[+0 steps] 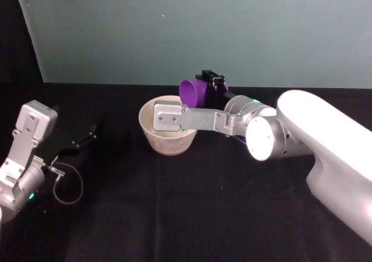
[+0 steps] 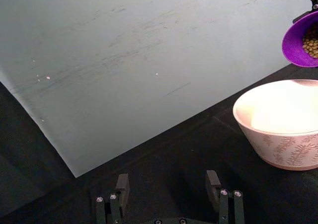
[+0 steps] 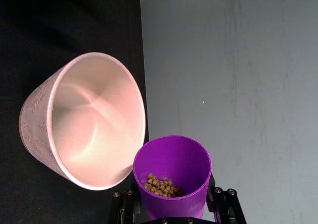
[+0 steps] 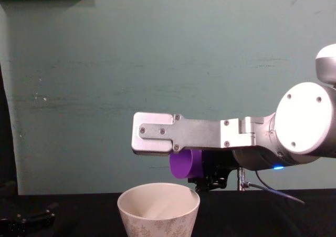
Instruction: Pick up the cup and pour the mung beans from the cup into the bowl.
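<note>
My right gripper [image 3: 171, 210] is shut on the purple cup [image 1: 195, 92] and holds it tipped on its side, mouth facing the bowl [image 1: 168, 143]. The cup [image 4: 184, 163] hangs just above and behind the bowl's far right rim [image 4: 158, 188]. Mung beans [image 3: 161, 185] lie low inside the cup [image 3: 174, 164], near its lip; they also show in the cup [image 2: 303, 40] in the left wrist view. The white leaf-patterned bowl [image 3: 84, 119] stands upright on the black table, its pale inside bare. My left gripper [image 2: 168, 184] rests open at the far left, well apart from the bowl [image 2: 283, 134].
A teal wall [image 1: 192, 29] stands close behind the black table [image 1: 174, 210]. My right forearm and its wrist bracket [image 1: 186, 118] reach across over the bowl. The parked left arm [image 1: 29, 151] with a looped cable [image 1: 68, 183] sits at the left edge.
</note>
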